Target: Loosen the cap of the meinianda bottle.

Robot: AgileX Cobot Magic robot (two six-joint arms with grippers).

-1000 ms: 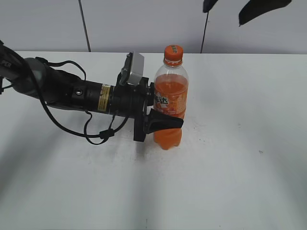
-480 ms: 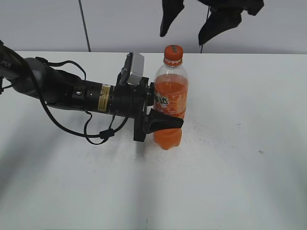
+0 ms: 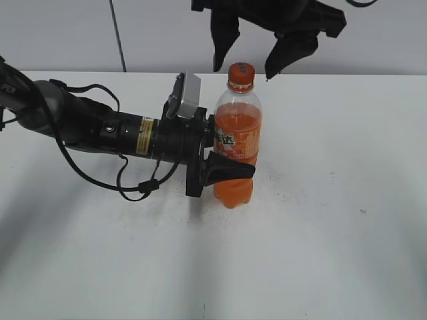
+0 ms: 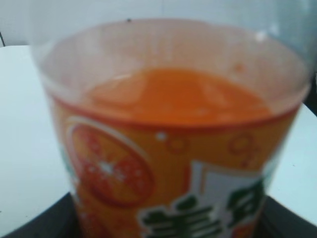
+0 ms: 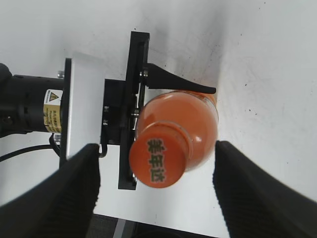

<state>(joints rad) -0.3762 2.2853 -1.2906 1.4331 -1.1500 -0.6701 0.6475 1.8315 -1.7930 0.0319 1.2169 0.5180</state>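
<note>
Right wrist view is showing the right gripper [image 5: 154,186] hanging spread wide above the cap [image 5: 158,161], a finger [image 5: 69,191] out on either side and touching nothing. The left gripper [image 3: 223,163] is clamping the meinianda bottle [image 3: 237,140] at its label, upright just above the table [image 3: 333,233]. The cap is sitting about centred between the fingers.
</note>
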